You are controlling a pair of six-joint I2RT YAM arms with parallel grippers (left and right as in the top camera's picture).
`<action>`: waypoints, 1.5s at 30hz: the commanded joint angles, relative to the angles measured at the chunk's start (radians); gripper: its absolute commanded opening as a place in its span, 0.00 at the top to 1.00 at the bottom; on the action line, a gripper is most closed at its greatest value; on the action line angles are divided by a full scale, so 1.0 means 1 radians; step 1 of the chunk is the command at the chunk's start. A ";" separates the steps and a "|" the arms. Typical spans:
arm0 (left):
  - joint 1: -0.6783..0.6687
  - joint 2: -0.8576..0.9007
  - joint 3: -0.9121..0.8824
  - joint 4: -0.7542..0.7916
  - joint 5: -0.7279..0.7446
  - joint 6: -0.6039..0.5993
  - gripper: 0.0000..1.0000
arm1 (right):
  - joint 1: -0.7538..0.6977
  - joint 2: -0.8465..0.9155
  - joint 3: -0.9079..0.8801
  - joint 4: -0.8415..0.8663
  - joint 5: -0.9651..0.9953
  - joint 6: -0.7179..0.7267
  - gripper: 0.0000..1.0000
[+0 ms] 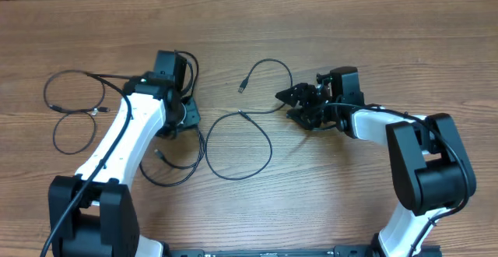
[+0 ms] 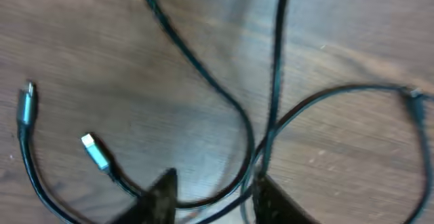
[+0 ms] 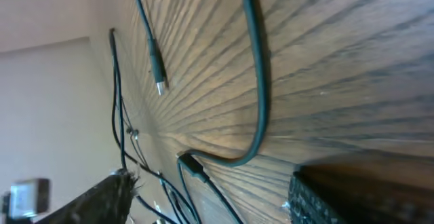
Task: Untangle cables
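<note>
Overhead: noted cables [image 1: 207,146] looping from left edge to centre of wooden surface [image 1: 350,23]; left pincer [image 1: 183,118] over them, right pincer [image 1: 286,103] beside centre loop.
Left wrist: pincer [image 2: 213,193] part open, cables [image 2: 203,75] crossing between tips unclamped; silver-tipped plugs [image 2: 95,153] nearby.
Right wrist: pincer [image 3: 210,183] wide open, empty; cable [image 3: 261,81] curving ahead.

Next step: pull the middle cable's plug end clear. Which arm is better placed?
Right. The right gripper stands open beside that cable, which curves just past its fingertips in the wrist view. The left gripper hangs over a different crossing beside two silver plugs, farther away.
</note>
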 commanded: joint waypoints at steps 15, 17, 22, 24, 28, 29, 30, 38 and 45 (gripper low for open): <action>-0.006 0.019 -0.070 0.005 0.038 -0.008 0.00 | -0.005 0.040 -0.032 -0.037 0.102 -0.010 0.00; -0.006 0.019 -0.070 0.005 0.038 -0.008 0.00 | -0.005 0.040 -0.032 -0.037 0.102 -0.010 0.00; -0.006 0.019 -0.070 0.005 0.038 -0.008 0.01 | -0.005 0.040 -0.032 -0.038 0.102 -0.011 0.00; -0.006 0.019 -0.070 0.005 0.038 -0.008 0.00 | -0.005 0.040 -0.032 -0.037 0.102 -0.010 0.00; -0.006 0.019 -0.070 0.005 0.038 -0.008 0.00 | -0.005 0.040 -0.032 -0.037 0.102 -0.011 0.00; -0.006 0.019 -0.070 0.005 0.038 -0.008 0.00 | -0.005 0.040 -0.032 -0.037 0.102 -0.011 0.00; -0.006 0.019 -0.070 0.005 0.038 -0.008 0.00 | -0.005 0.040 -0.032 -0.037 0.102 -0.010 0.00; -0.006 0.019 -0.070 0.005 0.038 -0.008 0.01 | -0.005 0.040 -0.032 -0.038 0.102 -0.011 0.00; -0.006 0.019 -0.070 0.005 0.038 -0.008 0.00 | -0.005 0.040 -0.032 -0.037 0.102 -0.010 0.00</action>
